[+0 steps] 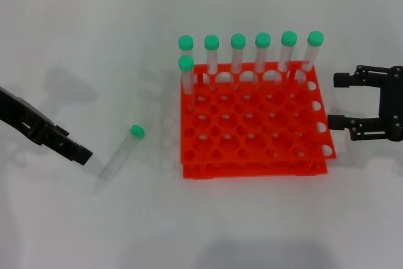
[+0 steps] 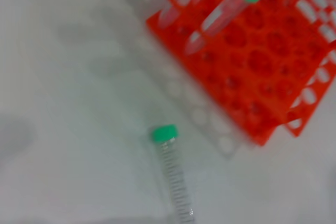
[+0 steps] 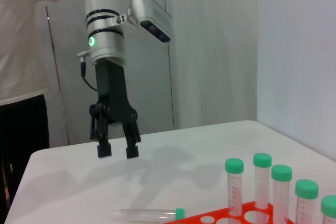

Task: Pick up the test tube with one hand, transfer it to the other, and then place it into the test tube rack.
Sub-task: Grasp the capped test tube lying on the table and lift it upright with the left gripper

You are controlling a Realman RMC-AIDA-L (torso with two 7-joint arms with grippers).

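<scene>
The test tube [image 1: 118, 155] lies on the white table left of the rack, green cap toward the rack; it also shows in the left wrist view [image 2: 172, 182] and the right wrist view [image 3: 147, 214]. The orange-red test tube rack [image 1: 255, 124] stands mid-table with several green-capped tubes [image 1: 237, 51] along its far row and one in its left column. My left gripper [image 1: 79, 151] is open, just left of the tube's clear end and a little above the table; the right wrist view shows its spread fingers [image 3: 104, 149]. My right gripper [image 1: 337, 101] is open and empty, right of the rack.
The rack's holes nearer me hold no tubes. Bare white table [image 1: 94, 48] lies left of and in front of the rack. A wall runs behind the table's far edge. In the right wrist view a person in a white top [image 3: 23, 51] stands beyond the table.
</scene>
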